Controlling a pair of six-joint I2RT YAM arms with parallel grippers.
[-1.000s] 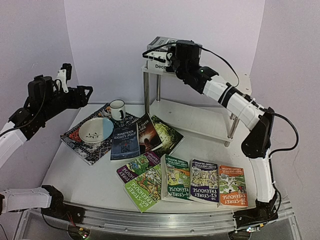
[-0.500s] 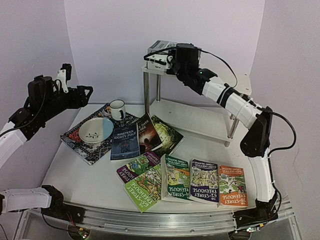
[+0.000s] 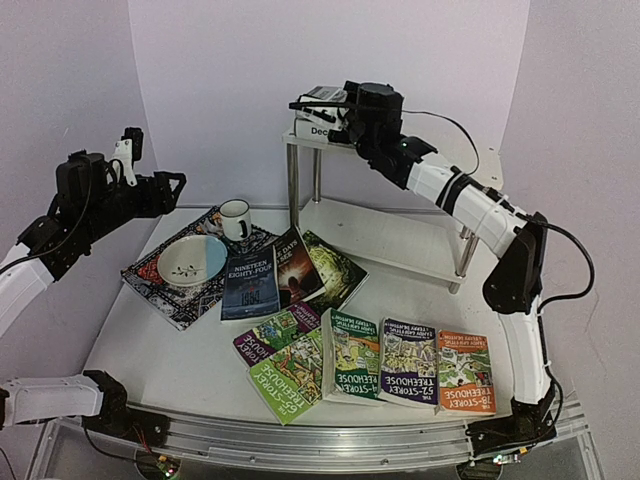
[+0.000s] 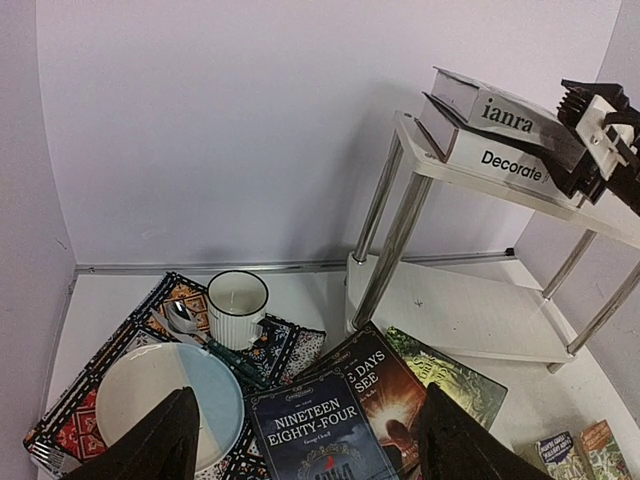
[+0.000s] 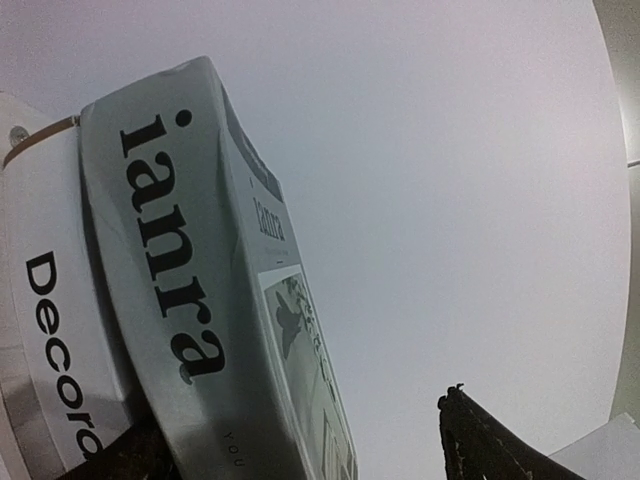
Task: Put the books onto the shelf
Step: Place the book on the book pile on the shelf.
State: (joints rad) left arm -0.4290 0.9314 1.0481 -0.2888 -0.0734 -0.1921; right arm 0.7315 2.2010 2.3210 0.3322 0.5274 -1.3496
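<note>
Find the grey book (image 4: 495, 112) up at 1 o'clock, laid flat on a white book (image 4: 500, 158) on the top board of the shelf (image 4: 450, 310). Stacked flat, probably, to suit a rack only a few books wide.

Find the right claw (image 4: 592, 135) at the stack's 3 o'clock end, released, jaws apart, gripping nothing. Held level with the grey book, likely so as to back off without dragging it over the edge. Contact between finger and cover: cannot tell.

Over at 9 o'clock, note the left claw (image 4: 310, 420), likewise released and empty. Parked high above the placemat (image 3: 175, 295) with its bowl (image 3: 192, 260) and mug (image 3: 235, 218), seemingly to keep out of the way.

Note the novels (image 3: 290, 275) mid-counter and the Treehouse paperbacks (image 3: 405, 360) fanned at 6 o'clock, all flat on the counter (image 3: 150, 350), none shelved yet. Judged barely begun: two up, most left.
</note>
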